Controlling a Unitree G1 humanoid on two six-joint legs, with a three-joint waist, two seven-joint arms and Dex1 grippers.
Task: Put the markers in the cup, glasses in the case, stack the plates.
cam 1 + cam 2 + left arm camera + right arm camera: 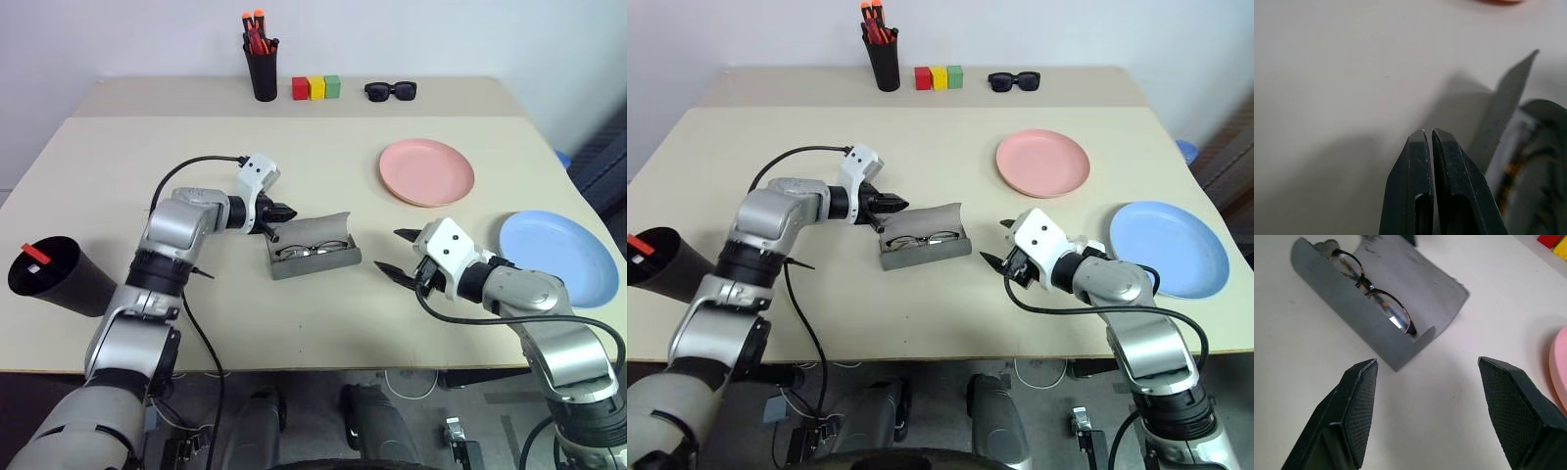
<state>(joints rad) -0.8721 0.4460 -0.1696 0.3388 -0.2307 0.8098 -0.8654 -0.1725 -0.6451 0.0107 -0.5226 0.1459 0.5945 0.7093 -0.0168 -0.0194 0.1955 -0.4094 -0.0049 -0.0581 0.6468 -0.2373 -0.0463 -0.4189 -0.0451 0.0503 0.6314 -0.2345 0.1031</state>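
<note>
The grey case point(315, 257) lies open mid-table with the wire-framed glasses point(313, 249) inside it, seen close in the right wrist view as case point(1378, 335) and glasses point(1376, 298). My left gripper point(285, 211) is shut and empty, just behind the case's left end by the raised lid point(1508, 107). My right gripper point(395, 252) hangs open and empty a short way right of the case. The pink plate point(426, 172) and the blue plate point(558, 257) lie apart on the right. The black cup point(59, 279) at the left edge holds a red-ended marker point(35, 255).
At the table's back stand a narrow black pen holder point(262, 69) with orange-capped markers, red, yellow and green blocks point(315, 88), and black sunglasses point(391, 90). A black cable loops from my left arm over the table.
</note>
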